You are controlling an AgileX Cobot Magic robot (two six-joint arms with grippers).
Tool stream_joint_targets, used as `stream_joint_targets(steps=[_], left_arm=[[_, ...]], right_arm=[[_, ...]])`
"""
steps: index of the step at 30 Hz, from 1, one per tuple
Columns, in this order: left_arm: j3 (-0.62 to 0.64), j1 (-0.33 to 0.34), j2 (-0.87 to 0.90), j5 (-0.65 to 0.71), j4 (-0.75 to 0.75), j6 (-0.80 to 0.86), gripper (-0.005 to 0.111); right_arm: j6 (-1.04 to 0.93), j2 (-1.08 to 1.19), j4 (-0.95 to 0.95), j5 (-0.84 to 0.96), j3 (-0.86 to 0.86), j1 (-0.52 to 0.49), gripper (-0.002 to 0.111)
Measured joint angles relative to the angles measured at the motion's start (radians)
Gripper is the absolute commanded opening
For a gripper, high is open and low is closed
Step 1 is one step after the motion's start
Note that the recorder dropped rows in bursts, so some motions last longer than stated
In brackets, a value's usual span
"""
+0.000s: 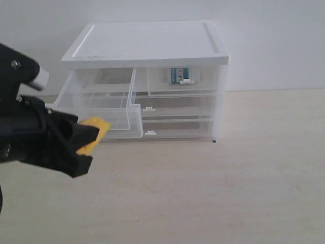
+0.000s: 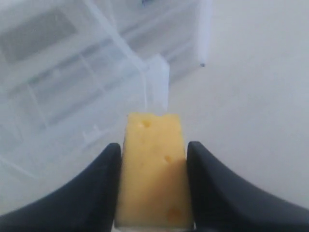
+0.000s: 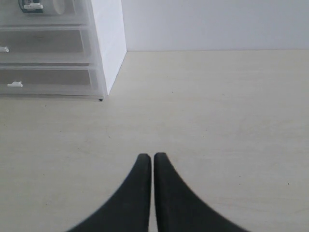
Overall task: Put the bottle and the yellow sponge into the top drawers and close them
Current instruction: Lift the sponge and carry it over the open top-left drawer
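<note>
My left gripper (image 1: 84,140) is shut on the yellow sponge (image 1: 94,133) and holds it in the air just in front of the pulled-out left top drawer (image 1: 99,104). In the left wrist view the sponge (image 2: 153,169) sits squeezed between the two black fingers (image 2: 99,188), with the drawer's clear front corner (image 2: 157,84) just beyond it. The right top drawer (image 1: 185,80) is pushed in, and the bottle (image 1: 181,75) lies inside it, its teal label showing through the plastic. My right gripper (image 3: 152,157) is shut on nothing, above bare table right of the cabinet; the exterior view does not show it.
The white cabinet (image 1: 147,43) stands at the back of the table against a white wall. Two full-width clear drawers (image 1: 177,104) below the top ones are pushed in. The cabinet's side (image 3: 110,38) and the bottle (image 3: 36,5) appear in the right wrist view.
</note>
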Motion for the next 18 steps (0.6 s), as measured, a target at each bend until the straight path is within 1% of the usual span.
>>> stream_joint_targets(steps=[3,6,14,16,18], left_arm=[[-0.078,0.000,-0.008,0.026,0.002,0.083,0.004],[-0.164,0.000,0.004,0.086,0.016,0.211,0.004],[-0.381,0.002,0.147,0.234,0.026,0.602,0.004],[-0.427,0.025,0.199,0.258,-0.005,0.691,0.004],[-0.468,0.063,0.248,0.265,-0.078,0.795,0.004]], right_arm=[[0.000,0.000,0.000,0.000,0.000,0.000,0.000],[0.000,0.000,0.000,0.000,0.000,0.000,0.000],[0.000,0.000,0.000,0.000,0.000,0.000,0.000],[0.000,0.000,0.000,0.000,0.000,0.000,0.000],[0.000,0.000,0.000,0.000,0.000,0.000,0.000]])
